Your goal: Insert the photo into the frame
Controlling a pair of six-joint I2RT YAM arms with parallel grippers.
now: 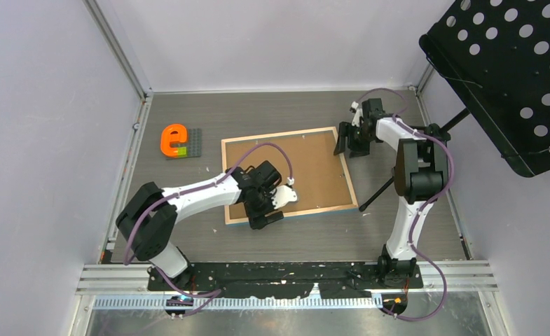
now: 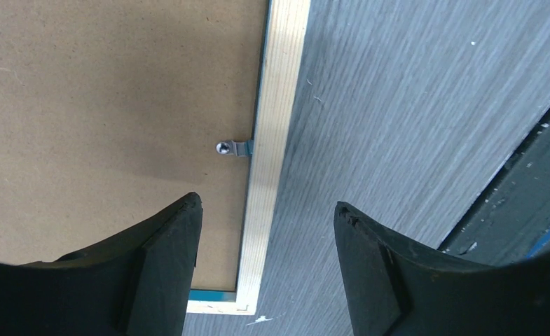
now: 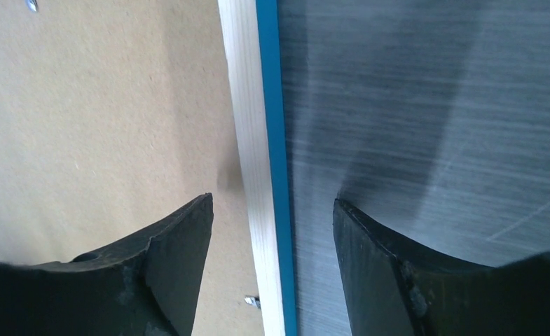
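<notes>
Top view, frame (image 1: 349, 175): lies flat on the table (image 1: 293, 112) with its light-wood back up, a blue sliver showing at the near edge.
Top view, backing board (image 1: 307, 168): plain brown, filling the frame's opening.
Top view, photo: not visible; whether it sits beneath the board cannot be told.
Top view, left gripper (image 1: 268, 203): poised over the frame's near-left part.
Top view, right gripper (image 1: 349, 148): at the far-right corner.
Top view, surroundings: an orange letter e (image 1: 174, 138) on a grey brick plate (image 1: 189, 145) at far left; a black perforated stand (image 1: 510, 70) at upper right.
Left wrist view, left gripper (image 2: 268, 210): fingers apart, straddling the frame's wooden rail (image 2: 275, 140) near a corner and clamping nothing.
Left wrist view, metal clip (image 2: 235, 148): fixed to the board, with its tab reaching to the rail.
Right wrist view, right gripper (image 3: 272, 203): fingers apart astride the rail (image 3: 247, 105), one over the board and one over the table, gripping nothing.
Right wrist view, second clip (image 3: 252, 301): just visible at the bottom edge.
Step in hand (judgement): working on the back of the frame, either securing or freeing the board.
Next move (judgement): if the photo is already inside, press the remaining tabs down; if not, turn the tabs aside and lift the board.
Writing: no brand, label or text is readable; the orange e is the only letter.
</notes>
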